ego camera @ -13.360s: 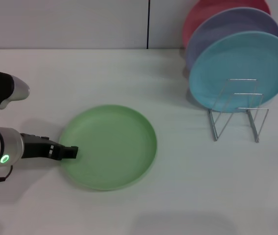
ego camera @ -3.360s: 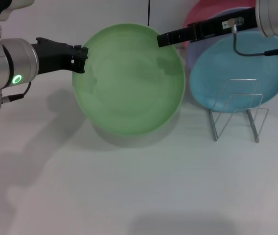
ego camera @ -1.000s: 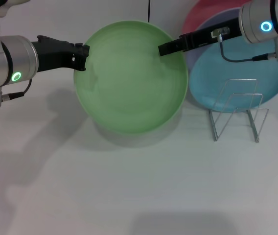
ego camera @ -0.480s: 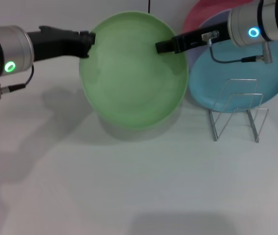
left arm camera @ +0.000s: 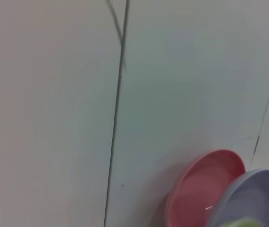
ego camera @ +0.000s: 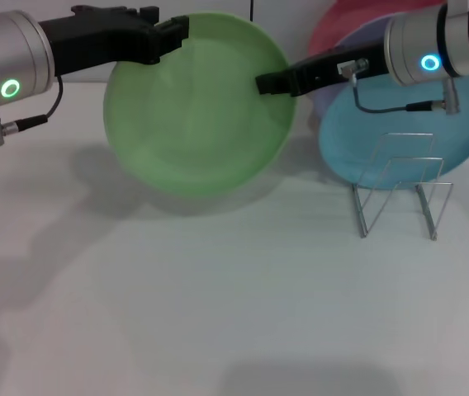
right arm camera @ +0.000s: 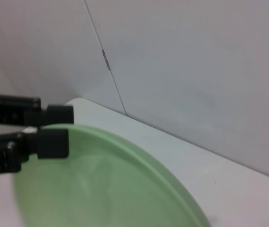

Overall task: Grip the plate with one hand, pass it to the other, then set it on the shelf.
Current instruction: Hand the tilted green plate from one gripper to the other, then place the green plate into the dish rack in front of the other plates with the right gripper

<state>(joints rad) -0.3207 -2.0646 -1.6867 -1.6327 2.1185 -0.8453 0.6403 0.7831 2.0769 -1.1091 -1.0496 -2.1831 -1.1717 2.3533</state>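
The light green plate is held up in the air, tilted, above the white table. My left gripper is shut on its upper left rim. My right gripper is closing on its right rim. The right wrist view shows the plate close up, with the left gripper straddling its far rim. The silver wire shelf stands on the table to the right, below the right arm.
A sky-blue plate leans in the shelf, with a lavender plate and a pink plate behind it against the wall. The left wrist view shows the pink plate and the lavender plate.
The plate has been lifted well up off the table and turned. The left gripper has moved up and right along the rim to the top. The right gripper has moved far across to the plate.
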